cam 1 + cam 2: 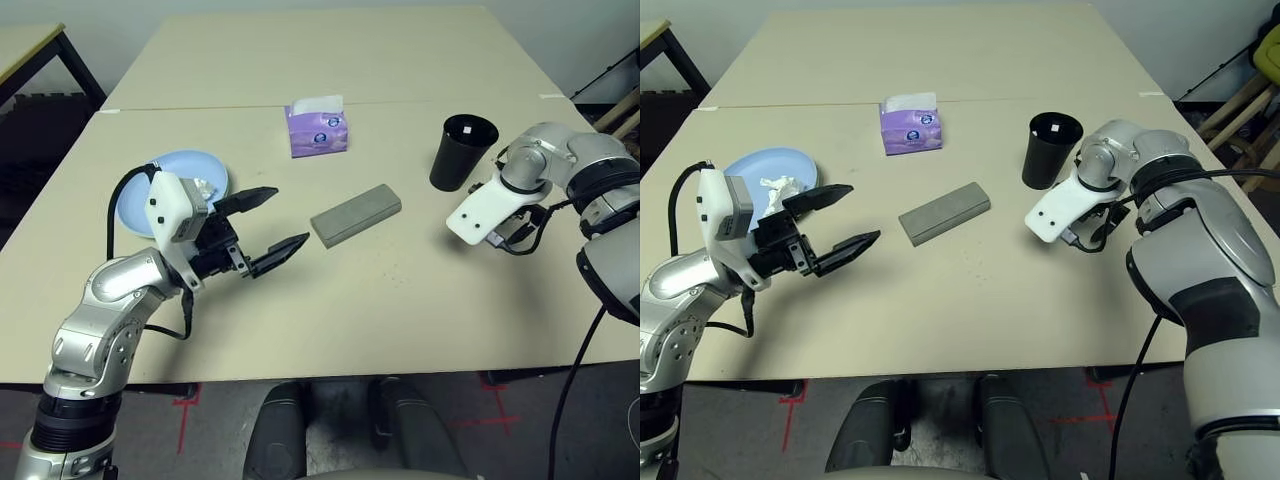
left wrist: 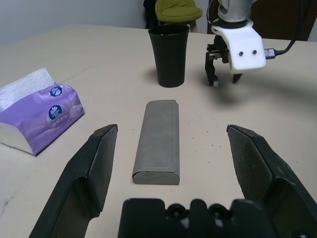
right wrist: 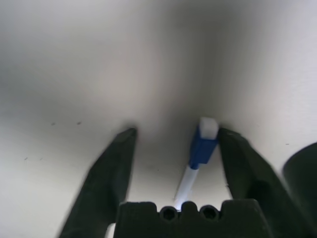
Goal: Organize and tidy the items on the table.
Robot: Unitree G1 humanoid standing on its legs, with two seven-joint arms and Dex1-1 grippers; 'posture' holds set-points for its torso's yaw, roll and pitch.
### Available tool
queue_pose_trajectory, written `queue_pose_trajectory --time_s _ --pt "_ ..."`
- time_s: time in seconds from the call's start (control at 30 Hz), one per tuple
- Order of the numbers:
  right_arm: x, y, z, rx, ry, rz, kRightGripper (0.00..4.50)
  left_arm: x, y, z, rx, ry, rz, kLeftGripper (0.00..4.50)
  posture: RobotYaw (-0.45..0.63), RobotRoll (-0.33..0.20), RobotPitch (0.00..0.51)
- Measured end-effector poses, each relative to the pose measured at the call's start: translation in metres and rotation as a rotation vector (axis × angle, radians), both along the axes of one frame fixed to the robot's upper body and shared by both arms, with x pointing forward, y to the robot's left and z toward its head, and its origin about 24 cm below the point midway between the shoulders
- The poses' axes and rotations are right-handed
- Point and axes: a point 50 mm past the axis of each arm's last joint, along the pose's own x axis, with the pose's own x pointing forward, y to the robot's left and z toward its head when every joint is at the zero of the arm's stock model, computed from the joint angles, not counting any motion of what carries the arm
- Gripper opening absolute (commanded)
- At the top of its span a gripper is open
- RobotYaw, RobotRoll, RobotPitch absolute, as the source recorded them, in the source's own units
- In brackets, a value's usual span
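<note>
A grey glasses case (image 1: 355, 214) lies mid-table, straight ahead of my left gripper (image 1: 288, 217), which hovers open just short of it. A light blue plate (image 1: 170, 180) holding a crumpled white tissue (image 1: 777, 185) sits behind that gripper. The black cup (image 1: 463, 150) stands upright at the right. Beside the cup my right gripper (image 3: 177, 133) points down at the table (image 1: 300, 60). Its fingers stand apart around a white marker pen (image 3: 198, 151) with a blue cap, which lies against one finger (image 3: 237, 153).
A purple tissue box (image 1: 317, 127) stands at the back centre, beyond the case. The far half of the table and the front strip between my arms are bare. Table edges run close on the left and right.
</note>
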Motion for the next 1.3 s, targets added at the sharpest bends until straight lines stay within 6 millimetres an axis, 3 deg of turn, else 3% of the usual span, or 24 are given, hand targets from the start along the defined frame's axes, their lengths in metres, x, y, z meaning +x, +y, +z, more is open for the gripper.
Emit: queue_pose_trajectory --time_s 0.2,0.47,0.7,1.03,1.3 --pt "0.000 0.001 0.000 0.032 -0.013 0.012 0.28 0.000 0.000 0.001 0.002 -0.002 0.000 4.50 0.17 0.000 0.175" --pt "-0.001 -0.002 0.001 0.080 -0.010 -0.017 0.28 0.001 0.000 0.002 0.001 -0.007 -0.001 4.50 0.16 0.000 0.172" --pt "-0.002 0.002 0.011 0.238 0.050 -0.092 0.27 0.003 0.000 0.003 0.002 -0.009 0.000 4.50 0.14 0.000 0.165" --pt "-0.005 -0.003 0.047 0.531 0.098 -0.193 0.25 0.006 -0.001 0.007 0.001 -0.028 -0.005 4.50 0.12 0.000 0.149" --pt "-0.011 0.001 0.087 0.919 0.117 -0.309 0.25 0.013 -0.002 0.008 -0.003 -0.030 -0.019 4.50 0.09 0.000 0.129"
